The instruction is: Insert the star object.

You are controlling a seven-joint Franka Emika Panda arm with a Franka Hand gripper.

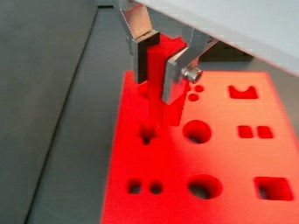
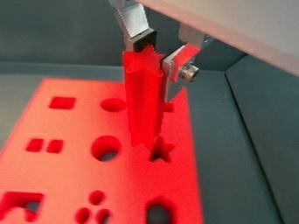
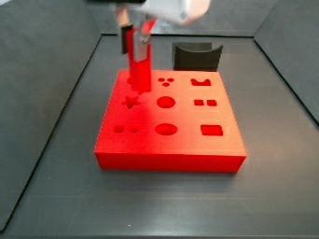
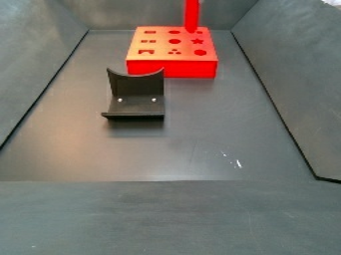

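Note:
My gripper [image 2: 158,59] is shut on the star object [image 2: 142,96], a long bright red peg with a star-shaped top, held upright. It also shows in a wrist view [image 1: 156,83]. The peg hangs over the flat red block [image 3: 169,131], its lower end close beside the star-shaped hole [image 2: 162,151]. The hole still shows open next to the peg. I cannot tell whether the tip touches the block. In a side view the gripper [image 3: 134,39] is above the block's far left part, near the star hole [image 3: 131,102]. Another side view shows the peg [image 4: 190,14] over the block [image 4: 173,52].
The block has several other shaped holes, among them a round hole [image 2: 107,148] and a square hole [image 1: 272,187]. A dark grey curved holder [image 3: 196,56] stands behind the block and also shows in a side view [image 4: 134,97]. Dark sloped walls surround the floor.

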